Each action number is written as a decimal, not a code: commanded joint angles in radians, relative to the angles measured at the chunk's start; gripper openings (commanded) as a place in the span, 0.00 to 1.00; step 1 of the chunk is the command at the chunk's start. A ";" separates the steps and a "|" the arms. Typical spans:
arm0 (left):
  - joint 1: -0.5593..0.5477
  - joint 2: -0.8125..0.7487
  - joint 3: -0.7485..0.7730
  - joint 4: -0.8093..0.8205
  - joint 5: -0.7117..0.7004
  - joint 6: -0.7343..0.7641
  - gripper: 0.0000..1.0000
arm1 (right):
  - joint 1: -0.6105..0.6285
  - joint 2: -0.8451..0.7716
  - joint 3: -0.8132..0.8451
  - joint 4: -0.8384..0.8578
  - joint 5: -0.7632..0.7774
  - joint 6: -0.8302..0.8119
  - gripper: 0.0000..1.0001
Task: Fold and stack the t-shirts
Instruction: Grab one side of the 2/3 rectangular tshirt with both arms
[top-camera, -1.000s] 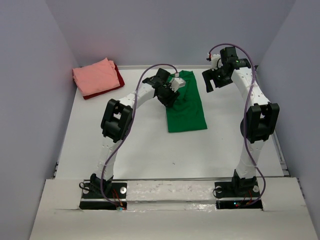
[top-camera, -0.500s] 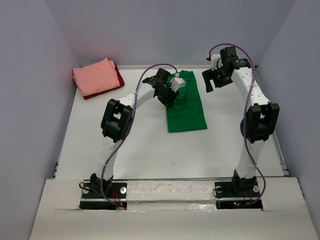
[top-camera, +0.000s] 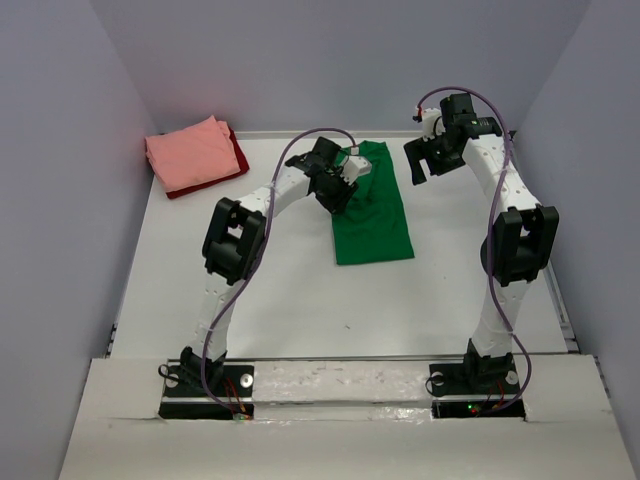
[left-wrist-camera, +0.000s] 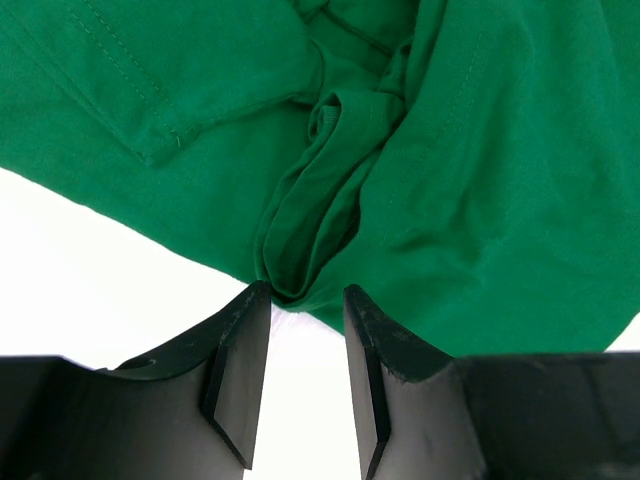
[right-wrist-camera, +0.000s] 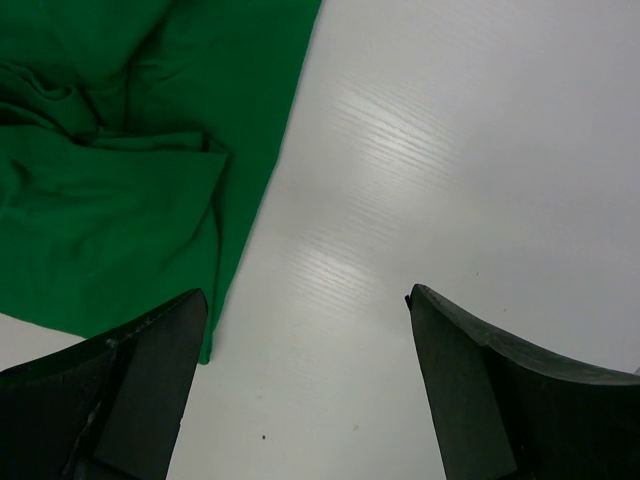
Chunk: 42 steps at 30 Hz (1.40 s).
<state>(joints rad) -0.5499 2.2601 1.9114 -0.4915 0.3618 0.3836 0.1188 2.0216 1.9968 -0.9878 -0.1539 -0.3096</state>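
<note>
Only the wrist view shows the left end effector partly open just short of the green t-shirt's fold.

white arm links, black joint housings, purple cables looping overhead, matte black wedge-shaped fingers

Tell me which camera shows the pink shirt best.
Top external: the pink shirt lies folded on the dark red shirt at the table's far left corner. Both wrist views show only the green shirt and white table.
</note>
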 joint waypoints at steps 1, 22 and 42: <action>-0.010 0.009 0.006 -0.022 0.000 0.009 0.45 | 0.002 -0.011 0.040 -0.009 -0.010 0.007 0.87; -0.013 0.018 0.026 -0.036 -0.014 0.011 0.10 | 0.002 -0.004 0.040 -0.011 -0.021 0.009 0.87; -0.038 0.018 0.115 -0.058 -0.096 0.000 0.00 | 0.002 0.002 0.043 -0.018 -0.041 0.006 0.87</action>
<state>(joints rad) -0.5762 2.3013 1.9797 -0.5282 0.2878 0.3817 0.1188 2.0220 2.0003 -0.9958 -0.1783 -0.3096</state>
